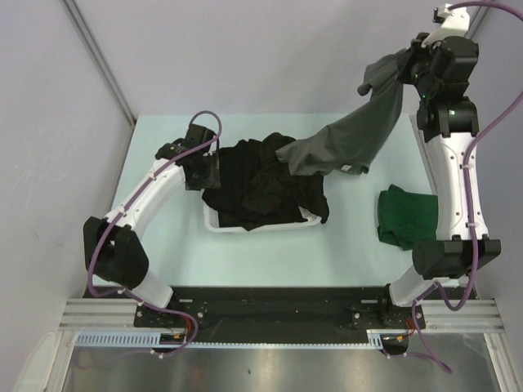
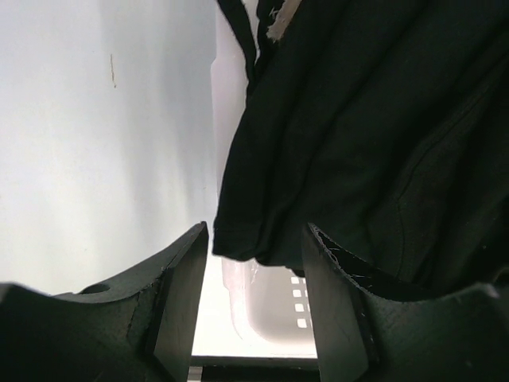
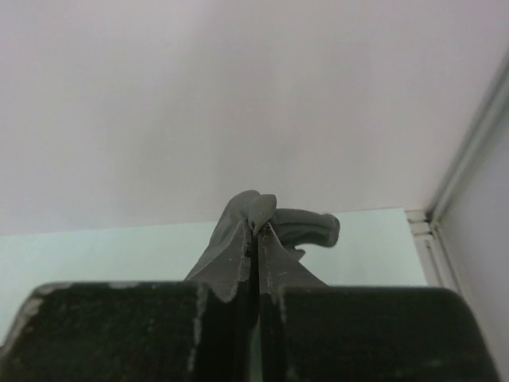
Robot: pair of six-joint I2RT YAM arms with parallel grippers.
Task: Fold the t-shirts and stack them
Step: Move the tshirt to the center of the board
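My right gripper (image 1: 406,67) is raised high at the back right, shut on a pinch of the charcoal grey t-shirt (image 1: 351,135). The shirt hangs stretched down to the left, its lower end lying on the heap of black t-shirts (image 1: 253,184). In the right wrist view the jaws (image 3: 258,227) are pressed together with grey fabric (image 3: 306,225) bunched at their tips. My left gripper (image 1: 204,171) is open at the heap's left edge. In its wrist view black fabric (image 2: 358,119) hangs just in front of the gripper (image 2: 254,239), not between the fingers. A dark green t-shirt (image 1: 404,214) lies folded at the right.
The black heap fills a white plastic basket (image 1: 219,225) in the table's middle; its perforated wall (image 2: 278,306) shows below the fabric. Grey partition walls close in the left, back and right sides. My right arm stands just beside the green shirt.
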